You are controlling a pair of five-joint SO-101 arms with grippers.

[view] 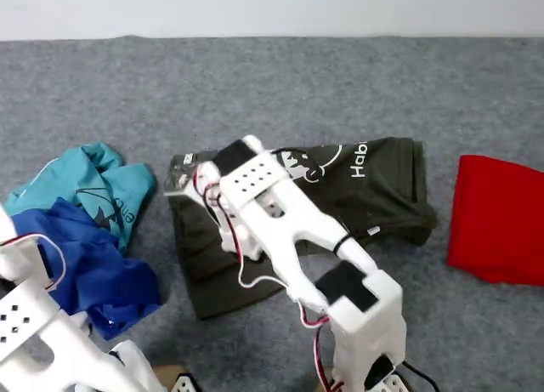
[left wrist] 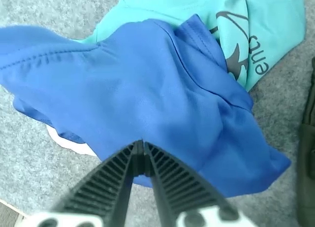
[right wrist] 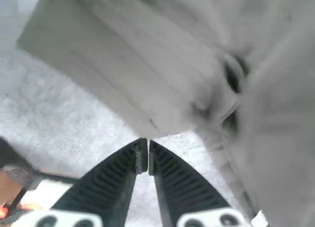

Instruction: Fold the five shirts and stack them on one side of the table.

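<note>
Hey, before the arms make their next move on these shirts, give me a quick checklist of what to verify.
1. Right hand gripping the dark shirt: cannot tell; it is shut at the shirt's edge.
2. Left hand gripping the blue shirt: cannot tell; it is shut over the shirt.
3. Dark shirt lying flat: not ok, rumpled.
4. Red shirt set aside at one side: ok.
5. Blue shirt and teal shirt separated: not ok, heaped together.

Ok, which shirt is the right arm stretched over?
The dark olive shirt with white print, mid-table. The teal shirt and blue shirt lie bunched together leftward; the red shirt sits apart, far right.
</note>
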